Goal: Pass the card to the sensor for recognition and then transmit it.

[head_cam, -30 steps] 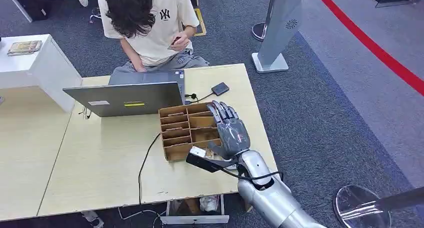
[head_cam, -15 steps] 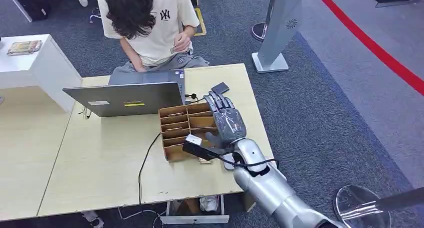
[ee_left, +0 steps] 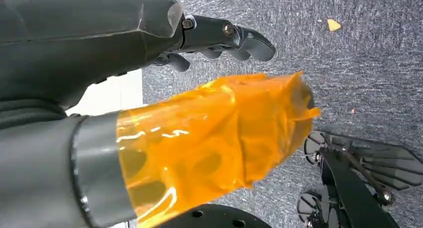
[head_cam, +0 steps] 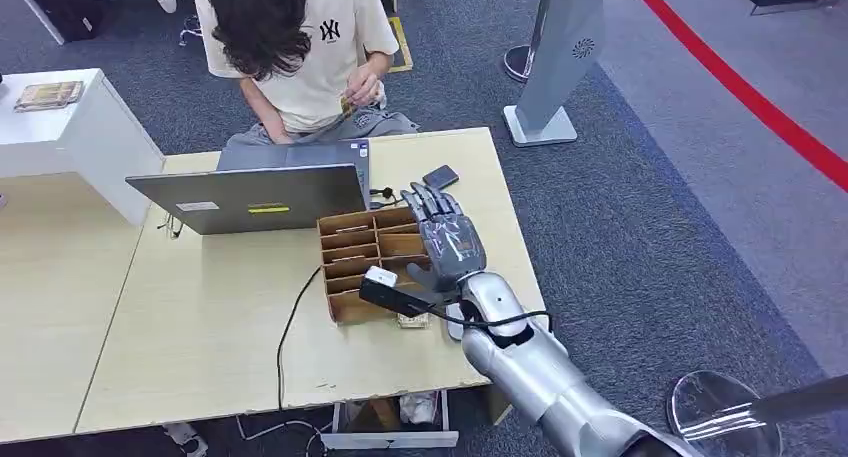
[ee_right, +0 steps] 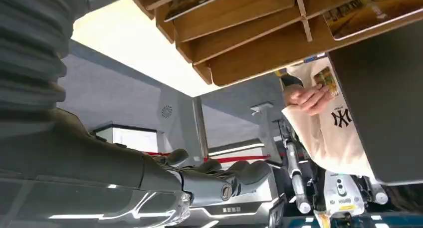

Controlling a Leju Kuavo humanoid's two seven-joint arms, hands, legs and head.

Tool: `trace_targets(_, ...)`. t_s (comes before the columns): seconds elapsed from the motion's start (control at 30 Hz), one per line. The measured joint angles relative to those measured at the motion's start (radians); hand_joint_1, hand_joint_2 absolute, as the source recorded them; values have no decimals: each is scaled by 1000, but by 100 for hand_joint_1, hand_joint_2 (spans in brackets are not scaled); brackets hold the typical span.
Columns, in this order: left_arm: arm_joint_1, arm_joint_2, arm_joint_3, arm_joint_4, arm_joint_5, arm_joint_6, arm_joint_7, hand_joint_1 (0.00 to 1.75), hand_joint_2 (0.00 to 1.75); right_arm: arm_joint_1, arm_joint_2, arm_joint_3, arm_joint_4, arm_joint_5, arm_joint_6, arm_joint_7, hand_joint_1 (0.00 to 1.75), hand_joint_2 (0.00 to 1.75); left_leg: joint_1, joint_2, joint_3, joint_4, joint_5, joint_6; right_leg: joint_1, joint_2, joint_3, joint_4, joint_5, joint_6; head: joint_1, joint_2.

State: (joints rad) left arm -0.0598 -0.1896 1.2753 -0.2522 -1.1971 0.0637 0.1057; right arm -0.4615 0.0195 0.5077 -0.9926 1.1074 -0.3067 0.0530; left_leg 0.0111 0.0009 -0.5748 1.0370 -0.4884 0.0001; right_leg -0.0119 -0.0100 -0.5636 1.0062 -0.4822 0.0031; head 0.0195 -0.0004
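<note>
Right hand (head_cam: 447, 239): flat, fingers extended and apart, holding nothing; poised above the right-hand column of the cardboard divider tray (head_cam: 352, 267), palm down.

Left hand (ee_left: 149, 63): hanging over grey carpet, thumb wrapped in orange film, dark fingers loosely extended, nothing held.

Cards: several lie in the tray's slots; in the right wrist view one card (ee_right: 371, 13) shows in a compartment and another at the tray's far end. None is in a robot hand.

Sensor: small dark reader (head_cam: 440, 176) on the worktop (head_cam: 200, 327), just beyond the right hand's fingertips, cabled toward the laptop (head_cam: 250, 197).

Person (head_cam: 300, 47): seated behind the laptop, holding a small card-like item near the chest.

Step in hand, by judgement: approach to the tray; the pick-up is not yet made.

Next move calls for: lowering the fingers into one slot, pinching a single card by its edge without catching the dividers, then carrying it the short way to the reader.
</note>
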Motion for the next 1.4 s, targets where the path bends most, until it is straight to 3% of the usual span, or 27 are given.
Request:
trace_targets(0.03,0,0,0,0,0,0,0,0,0,-1,0,0,5,0,0,0,14,175,0,0,0,0,0,0,0,0,0,0,0,0,0,0)
trace_targets(0.1,0,0,0,0,0,0,0,0,0,-2,0,0,13,1,3,3,44,175,0,0,0,0,0,0,0,0,0,0,0,0,0,0)
trace_targets(0.17,0,0,0,0,0,-1,0,0,0,-3,3,0,22,1,5,3,45,175,0,0,0,0,0,0,0,0,0,0,0,0,0,0)
trace_targets(0.2,0,0,0,0,0,-1,0,0,0,-3,3,1,25,1,6,3,59,175,0,0,0,0,0,0,0,0,0,0,0,0,0,0)
trace_targets(0.37,0,0,0,0,1,-1,0,0,0,-6,6,5,45,2,12,3,80,175,0,0,0,0,0,0,0,0,0,0,0,0,0,0)
trace_targets(0.7,0,0,0,0,1,-1,0,0,0,-16,9,15,77,3,13,3,79,175,0,0,0,0,0,0,0,0,0,0,0,0,0,0)
trace_targets(0.77,0,0,0,0,1,-1,0,0,0,-17,10,16,80,3,13,3,58,175,0,0,0,0,0,0,0,0,0,0,0,0,0,0)
trace_targets(0.83,0,0,0,0,1,-1,0,0,0,-19,11,16,85,3,14,3,65,175,0,0,0,0,0,0,0,0,0,0,0,0,0,0)
trace_targets(0.97,0,0,0,0,1,-1,2,0,0,-26,14,16,103,2,13,7,52,175,0,0,0,0,0,0,0,0,0,0,0,0,0,0)
trace_targets(1.03,0,0,0,0,1,-1,3,0,0,-28,14,16,113,2,13,9,52,175,0,0,0,0,0,0,0,0,0,0,0,0,0,0)
trace_targets(1.1,0,-1,0,0,3,-1,4,0,0,-30,14,16,122,1,12,9,66,175,0,0,0,0,0,0,0,0,0,0,0,0,0,0)
trace_targets(1.23,0,-1,0,0,5,-1,7,0,0,-35,14,16,140,0,12,9,56,175,0,0,0,0,0,0,0,0,0,0,0,0,0,0)
trace_targets(1.4,0,-1,0,0,10,0,8,0,0,-38,16,16,159,0,12,9,61,175,0,0,0,0,0,0,0,0,0,0,0,0,0,0)
